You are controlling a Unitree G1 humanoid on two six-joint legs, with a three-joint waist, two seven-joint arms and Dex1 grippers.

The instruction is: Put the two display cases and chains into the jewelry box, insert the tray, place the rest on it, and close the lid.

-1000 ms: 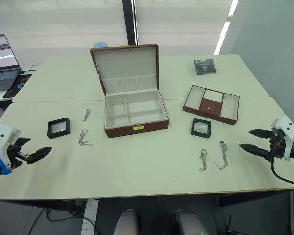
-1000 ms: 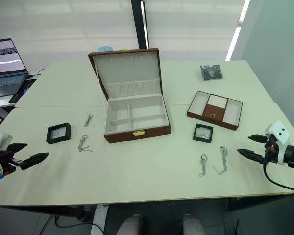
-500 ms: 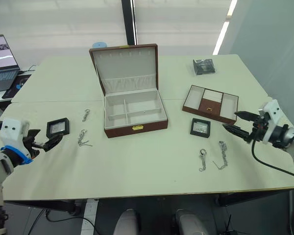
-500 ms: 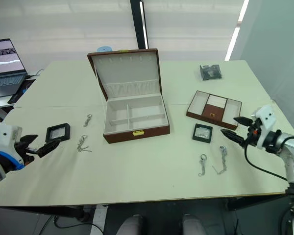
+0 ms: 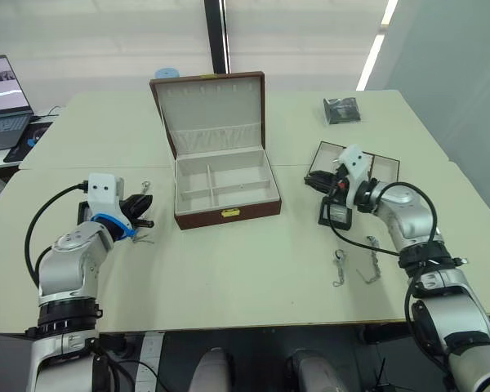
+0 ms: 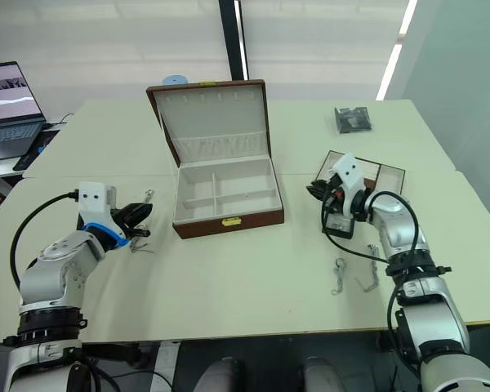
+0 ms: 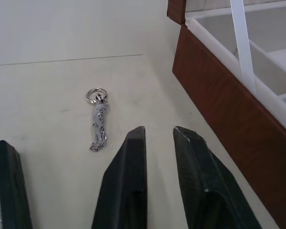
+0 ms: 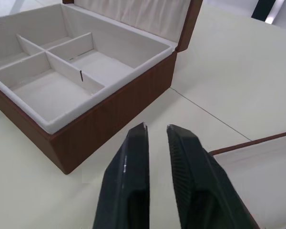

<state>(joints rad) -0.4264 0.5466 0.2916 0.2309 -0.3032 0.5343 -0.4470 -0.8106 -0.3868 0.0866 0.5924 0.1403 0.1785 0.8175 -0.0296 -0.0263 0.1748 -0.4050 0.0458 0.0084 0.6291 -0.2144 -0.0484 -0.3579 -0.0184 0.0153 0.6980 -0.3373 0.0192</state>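
A: How much of the task is judged done?

B: None, as far as can be seen. The jewelry box [image 5: 226, 189] is set mid-desk [image 5: 229, 269], its lid [image 5: 211, 113] raised, its cream compartments bare. The tray [image 5: 355, 173] is left to the right of the box, not inserted.

A: The cases and chains?

B: One display case [image 5: 336, 214] is found right of the box, just before the tray; the other [image 7: 2, 186] left of the box. Two chains [image 5: 140, 230] are laid left of the box, two more [image 5: 355, 263] right of it, nearer the desk's front edge. All remain to be moved.

A: The hands?

B: The left hand [image 7: 159, 136] is held by the left chains, fingers nearly pressed together, nothing pinched. The right hand [image 8: 156, 130] is likewise narrowly parted and empty, held over the right case and pointed at the box.
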